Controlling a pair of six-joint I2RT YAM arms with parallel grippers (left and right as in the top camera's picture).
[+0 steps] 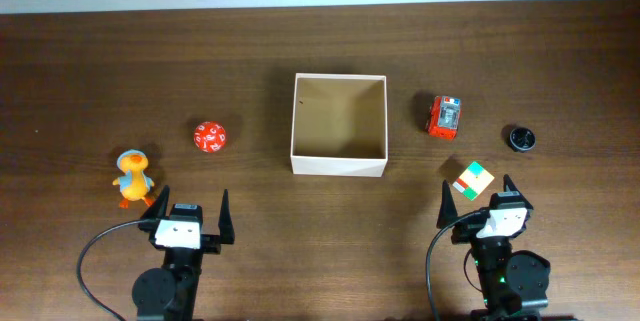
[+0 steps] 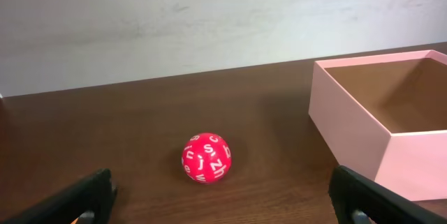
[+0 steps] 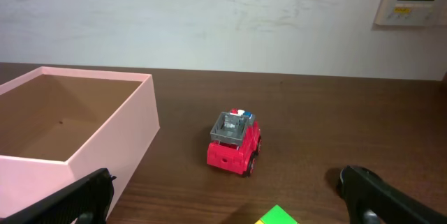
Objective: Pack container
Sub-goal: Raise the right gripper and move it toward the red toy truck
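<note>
Overhead view: the empty container point(image 1: 339, 168) sits at frame centre, red ball point(image 1: 210, 136) to its left and toy truck point(image 1: 445, 116) to its right, likely one arm's share each; left gripper point(image 1: 192, 204) and right gripper point(image 1: 478, 193) rest at the lower edge, jaws spread, holding nothing.

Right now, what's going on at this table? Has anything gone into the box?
Nothing is being handled. The left gripper and right gripper sit open at the near edge, holding nothing. The container stands empty mid-table. To its left lie a red lettered ball and a toy duck. To its right are a red toy truck, a small black round thing and a coloured cube, which lies close ahead of the right gripper.
</note>
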